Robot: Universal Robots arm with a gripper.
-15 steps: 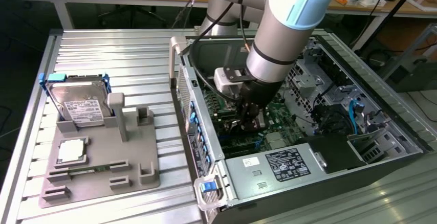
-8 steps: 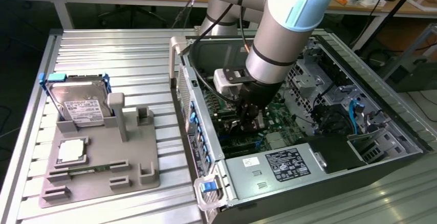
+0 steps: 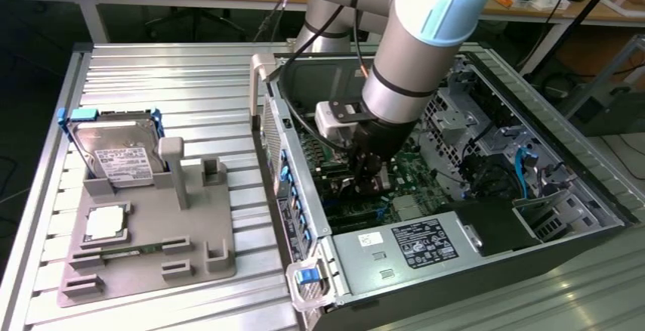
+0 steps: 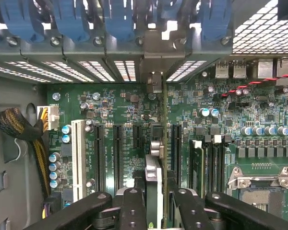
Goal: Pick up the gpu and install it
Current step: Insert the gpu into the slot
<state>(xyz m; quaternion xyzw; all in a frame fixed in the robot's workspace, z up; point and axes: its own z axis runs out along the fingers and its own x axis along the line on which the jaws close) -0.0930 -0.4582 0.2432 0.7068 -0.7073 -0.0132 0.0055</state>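
Note:
My gripper (image 3: pixel 368 178) reaches down inside the open computer case (image 3: pixel 579 218), just above the green motherboard (image 3: pixel 408 172). It is shut on the gpu (image 4: pixel 155 146), a thin dark card seen edge-on between the two black fingers (image 4: pixel 133 208). The card stands upright along an expansion slot, between the black slots (image 4: pixel 117 153) on one side and another slot (image 4: pixel 175 148) on the other. Its silver bracket end (image 4: pixel 153 72) meets the rear slot openings of the case. Whether the card's edge is seated in the slot is hidden.
Outside the case, a grey fixture (image 3: pixel 192 248) holds a silver hard drive (image 3: pixel 121 157) and a small square chip (image 3: pixel 106 224). Blue latches (image 4: pixel 117 19) line the case rear. The memory slots (image 4: pixel 211 163), the CPU socket (image 4: pixel 264 191), a braided cable bundle (image 4: pixel 19 129) and the power supply (image 3: pixel 424 244) crowd the card.

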